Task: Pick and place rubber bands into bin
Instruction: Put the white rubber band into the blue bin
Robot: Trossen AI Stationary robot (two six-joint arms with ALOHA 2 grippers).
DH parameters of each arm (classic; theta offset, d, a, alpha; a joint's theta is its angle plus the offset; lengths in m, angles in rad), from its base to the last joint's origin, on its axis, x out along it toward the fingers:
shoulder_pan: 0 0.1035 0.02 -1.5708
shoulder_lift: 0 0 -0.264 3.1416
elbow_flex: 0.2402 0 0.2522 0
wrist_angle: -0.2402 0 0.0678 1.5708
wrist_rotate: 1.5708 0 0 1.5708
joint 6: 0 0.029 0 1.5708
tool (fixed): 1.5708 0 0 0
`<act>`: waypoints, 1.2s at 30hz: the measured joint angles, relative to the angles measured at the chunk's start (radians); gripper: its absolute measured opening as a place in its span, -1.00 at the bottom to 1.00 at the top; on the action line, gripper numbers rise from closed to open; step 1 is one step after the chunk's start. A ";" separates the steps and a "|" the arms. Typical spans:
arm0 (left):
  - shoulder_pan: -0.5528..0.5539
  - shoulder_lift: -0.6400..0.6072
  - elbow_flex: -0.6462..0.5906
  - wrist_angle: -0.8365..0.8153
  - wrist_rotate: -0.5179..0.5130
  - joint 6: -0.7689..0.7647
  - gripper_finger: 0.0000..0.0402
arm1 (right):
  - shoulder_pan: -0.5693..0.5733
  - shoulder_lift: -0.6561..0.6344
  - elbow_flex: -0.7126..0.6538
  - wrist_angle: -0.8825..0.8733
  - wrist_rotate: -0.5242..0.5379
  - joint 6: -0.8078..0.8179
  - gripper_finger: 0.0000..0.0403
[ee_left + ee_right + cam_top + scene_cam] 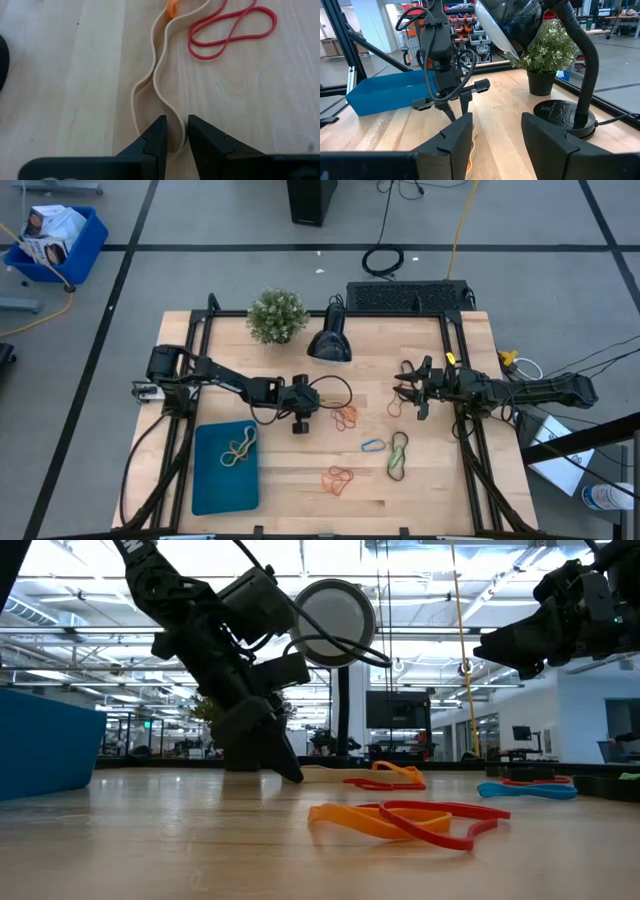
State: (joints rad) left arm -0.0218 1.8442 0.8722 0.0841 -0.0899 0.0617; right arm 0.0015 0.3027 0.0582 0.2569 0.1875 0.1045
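The pale wooden table [420, 480] carries, near its left front corner, the flat teal-blue rectangular bin [224, 468], with a few yellowish-green rubber bands [238, 447] lying loose in its rear half. Toward the rear edge stand a black gooseneck desk lamp [329, 340] and, beside it on the left, a small green potted plant [278, 314]. The left hand [174, 136] is down at the table's middle, its two dark fingers [155, 135] partly open around the end of a tan rubber band [156, 75] that snakes away across the wood; just past it lie a red rubber band [231, 27] and an orange one. The right hand [495, 132] hovers above the table toward the right edge, its fingers released and holding nothing. More loose bands lie toward the front edge: a green band [398, 454], a small blue band [373, 445] and an orange-and-red tangle [338, 478].
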 joint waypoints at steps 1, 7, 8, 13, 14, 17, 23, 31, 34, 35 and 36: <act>0.000 0.000 0.000 0.000 0.002 -0.001 -0.58 | 0.000 0.000 0.000 0.000 0.000 0.000 -0.18; 0.000 0.000 0.000 -0.003 0.007 -0.010 -0.58 | 0.000 0.000 0.000 0.000 0.000 0.000 -0.18; 0.000 0.000 0.000 -0.003 0.008 -0.010 -0.59 | 0.000 0.000 0.000 0.000 0.000 0.000 -0.18; -0.001 0.000 0.000 -0.003 0.018 -0.010 -0.82 | 0.000 0.000 0.000 0.000 0.000 0.000 -0.18; -0.001 0.000 0.000 -0.003 0.020 -0.010 -0.90 | 0.000 0.000 0.000 0.000 0.000 0.000 -0.18; -0.001 0.000 0.000 -0.004 0.018 -0.015 -0.95 | 0.000 0.000 0.000 0.000 0.000 0.000 -0.18; -0.001 -0.007 -0.001 -0.010 0.033 -0.019 -0.93 | 0.000 0.000 0.000 0.000 0.000 0.003 -0.18; -0.002 -0.060 -0.003 -0.039 0.070 -0.058 -0.90 | 0.000 0.000 0.000 0.000 0.000 0.007 -0.18; -0.010 -0.115 -0.003 -0.076 0.082 -0.071 -0.96 | 0.000 0.000 0.000 0.000 0.000 0.007 -0.18; -0.015 -0.136 -0.003 -0.087 0.091 -0.072 -0.97 | 0.000 0.000 0.000 0.000 0.000 0.007 -0.18; -0.021 -0.159 -0.003 -0.100 0.099 -0.075 -0.96 | 0.000 0.000 0.000 0.000 0.000 0.007 -0.18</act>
State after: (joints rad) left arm -0.0424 1.6848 0.8696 -0.0161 0.0088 -0.0129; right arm 0.0014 0.3027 0.0582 0.2573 0.1871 0.1116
